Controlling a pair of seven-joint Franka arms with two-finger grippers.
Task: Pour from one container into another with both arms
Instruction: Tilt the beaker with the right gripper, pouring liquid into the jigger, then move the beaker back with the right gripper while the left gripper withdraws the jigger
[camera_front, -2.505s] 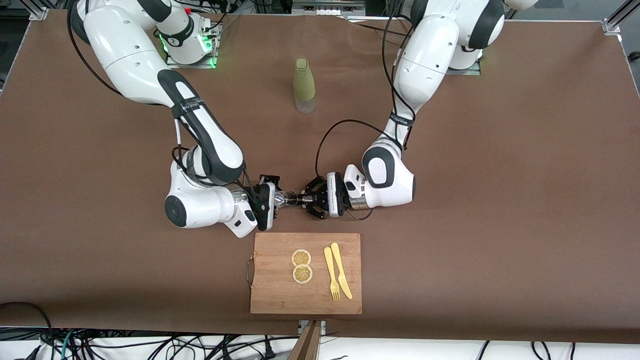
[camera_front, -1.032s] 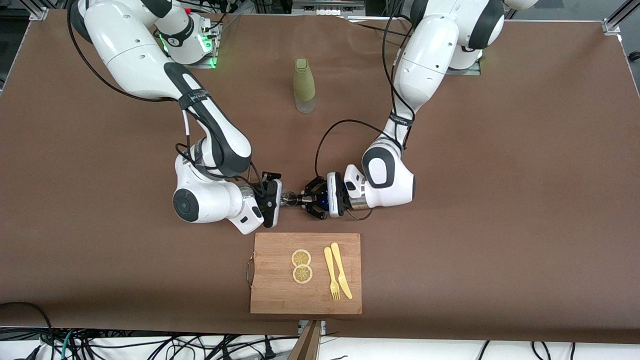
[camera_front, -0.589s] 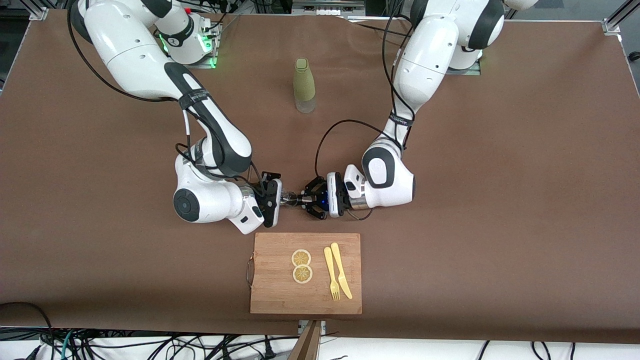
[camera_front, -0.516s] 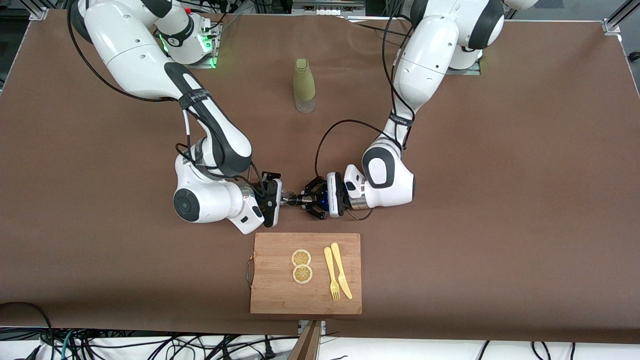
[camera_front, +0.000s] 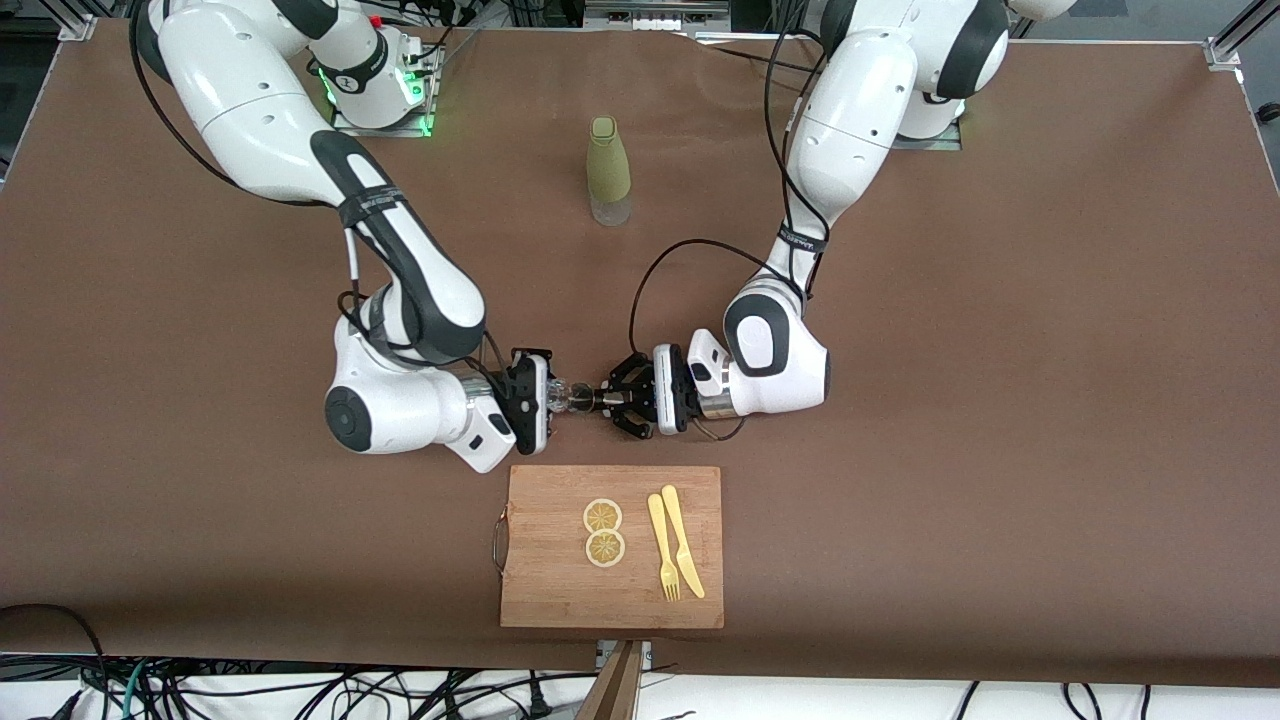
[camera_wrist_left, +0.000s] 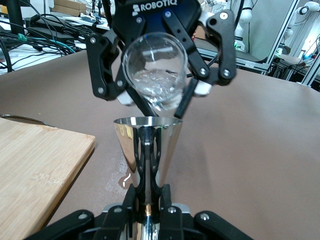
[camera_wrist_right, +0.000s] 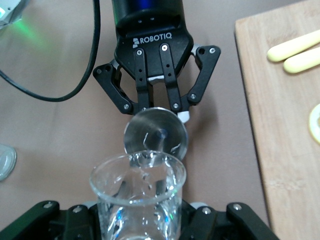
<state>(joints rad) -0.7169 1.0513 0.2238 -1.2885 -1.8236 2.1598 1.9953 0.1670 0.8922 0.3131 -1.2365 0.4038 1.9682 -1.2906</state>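
Landmark = wooden cutting board, sitting at the table edge nearest the front cam. On it lay two lemon slices, w/ a yellow fork and yellow knife beside them toward the left arm's end.

Just above the board's farther edge, both grippers met nose to nose, low over the brown table. Right gripper, on the arm coming from the right arm's end, had its fingers clamped tight on a clear glass; glass was tipped w/ its mouth toward the other gripper, rim right at the metal cup. Left gripper had its fingers closed snug on the stem of a shiny metal cone cup, which stood upright w/ its open top under the glass's lip. Something clear & glinting sat in the glass; can't tell if liquid or ice.

Farther from the board, well apart and roughly in line w/ its middle, stood an upright green bottle w/ a clear base, between the two arm bases
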